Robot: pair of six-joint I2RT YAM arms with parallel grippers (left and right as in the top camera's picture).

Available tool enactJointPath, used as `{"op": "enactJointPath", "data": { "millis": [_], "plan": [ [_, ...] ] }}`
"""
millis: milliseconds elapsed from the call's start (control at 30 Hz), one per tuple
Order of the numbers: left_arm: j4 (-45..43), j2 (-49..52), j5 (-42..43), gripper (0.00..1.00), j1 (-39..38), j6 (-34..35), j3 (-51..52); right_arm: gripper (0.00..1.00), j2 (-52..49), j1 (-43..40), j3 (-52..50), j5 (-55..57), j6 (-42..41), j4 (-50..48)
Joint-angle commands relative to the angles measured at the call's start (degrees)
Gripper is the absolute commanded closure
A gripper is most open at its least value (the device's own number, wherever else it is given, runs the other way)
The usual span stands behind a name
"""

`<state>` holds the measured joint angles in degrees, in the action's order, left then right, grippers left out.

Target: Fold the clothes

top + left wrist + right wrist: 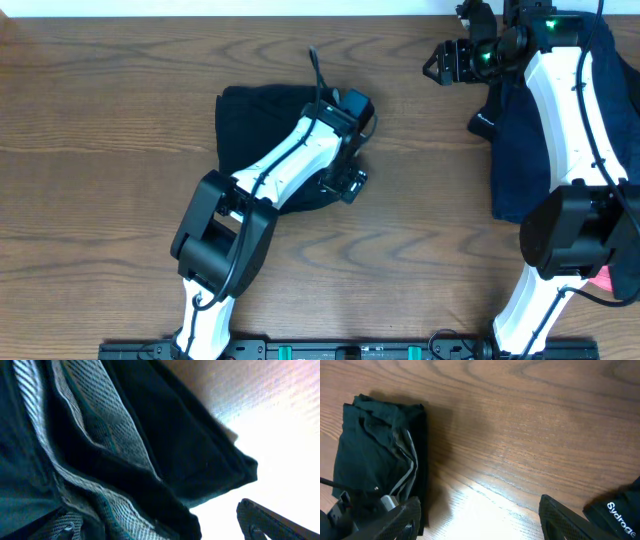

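The black shorts [250, 120] lie folded into a compact bundle at the table's middle. My left arm reaches across them, and my left gripper [347, 183] is at their right edge. In the left wrist view the shorts [175, 435] cover the left and middle of the frame, with grey mesh lining showing. The left gripper [160, 527] looks open: one finger shows at the lower right over bare table, and the other is hidden by fabric. My right gripper [440, 62] is open and empty at the far right back. It [480, 515] hovers over bare wood, well to the right of the shorts [370, 450].
A navy-blue garment pile [515, 150] lies under my right arm at the right edge. A bit of coral-pink fabric [607, 281] shows at the lower right. A dark item with white lettering [620, 510] sits by the right finger.
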<state>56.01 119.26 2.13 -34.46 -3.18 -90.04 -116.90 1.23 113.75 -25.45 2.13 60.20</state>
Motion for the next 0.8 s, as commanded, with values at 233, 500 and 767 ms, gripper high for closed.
{"op": "enactJointPath", "data": {
  "millis": [233,500,767],
  "plan": [
    [0.9,1.0,-1.3,0.02,0.2,-9.7,0.3,0.26,-0.4,-0.1,-0.3,0.0,0.5,-0.1],
    [0.5,1.4,-1.3,0.07,-0.2,-12.3,3.8,0.26,-0.4,-0.1,-0.3,0.0,0.5,-0.1],
    [-5.3,1.4,-1.4,0.23,-0.3,-14.4,9.4,0.26,-0.4,-0.1,-0.3,0.0,0.5,-0.3]
  ]
}}
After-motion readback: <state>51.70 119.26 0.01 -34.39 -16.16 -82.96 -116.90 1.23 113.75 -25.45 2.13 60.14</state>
